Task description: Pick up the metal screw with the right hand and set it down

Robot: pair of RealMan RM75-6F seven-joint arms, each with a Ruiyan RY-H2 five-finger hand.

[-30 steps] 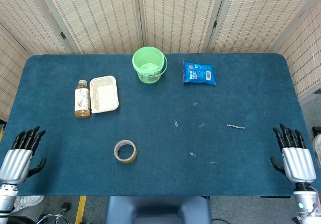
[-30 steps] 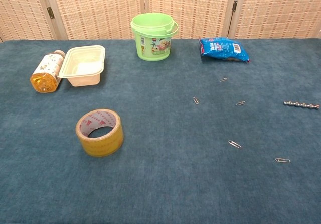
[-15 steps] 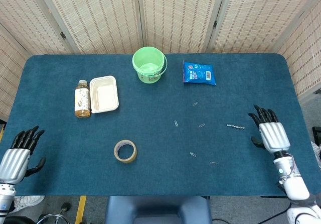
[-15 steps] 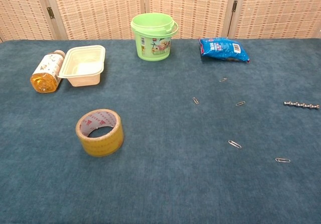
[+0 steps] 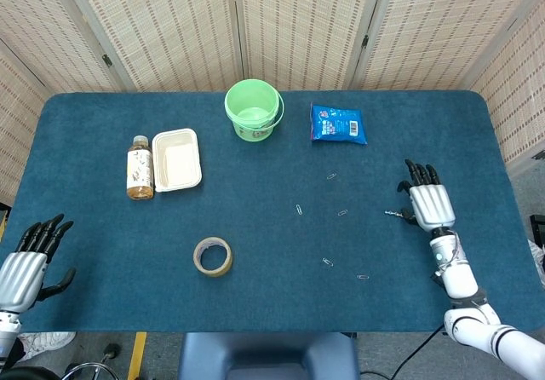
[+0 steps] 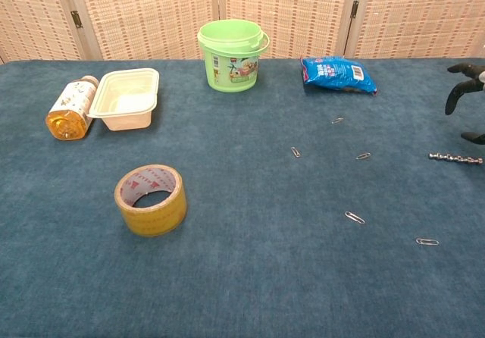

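Observation:
The metal screw lies flat on the blue table at the right; in the head view only its left end shows beside my right hand. My right hand hovers over the screw's right end, palm down, its fingers spread and holding nothing. In the chest view only its dark fingertips show at the right edge, above the screw and apart from it. My left hand stays at the near left corner of the table, fingers apart and empty.
Several paper clips are scattered left of the screw. A blue packet and a green bucket stand at the back. A bottle, a cream container and a tape roll sit on the left half.
My right hand has moved from the near right table edge forward and left until it is over the screw. The left hand has stayed in place.

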